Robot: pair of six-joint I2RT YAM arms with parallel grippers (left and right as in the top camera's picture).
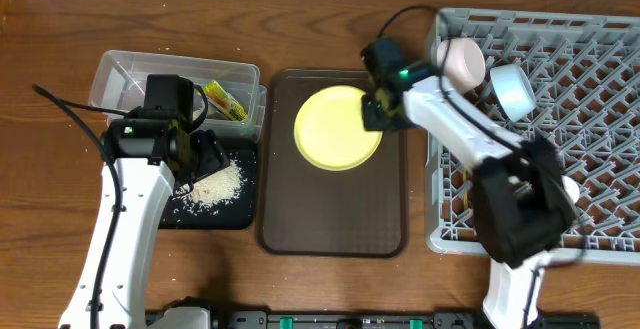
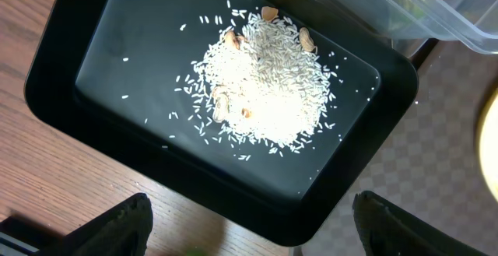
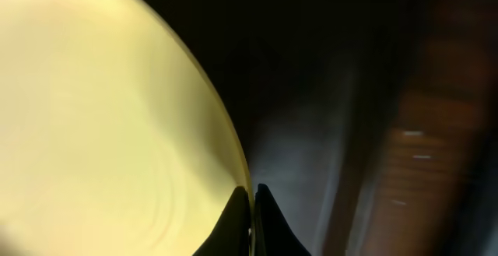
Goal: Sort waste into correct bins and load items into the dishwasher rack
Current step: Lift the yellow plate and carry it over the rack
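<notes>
The round yellow plate [image 1: 336,127] lies on the brown serving tray [image 1: 330,224]. My right gripper [image 1: 378,109] is shut on the plate's right rim; the right wrist view shows both fingers [image 3: 251,201] pinching the rim of the plate [image 3: 101,116]. My left gripper [image 1: 195,157] is open and empty over the black tray [image 1: 205,214], which holds a pile of rice scraps [image 1: 217,184], also in the left wrist view [image 2: 264,85]. The clear tub [image 1: 120,74] holds the yellow-green wrapper [image 1: 226,100]. The grey rack [image 1: 600,149] holds the pinkish bowl [image 1: 461,61] and the light blue bowl [image 1: 512,90].
The brown serving tray lies between the bins and the rack. The black tray's rim [image 2: 54,77] rests on the wooden table. The clear tub's corner [image 2: 443,15] borders the black tray. The right arm reaches from the rack's front across to the plate.
</notes>
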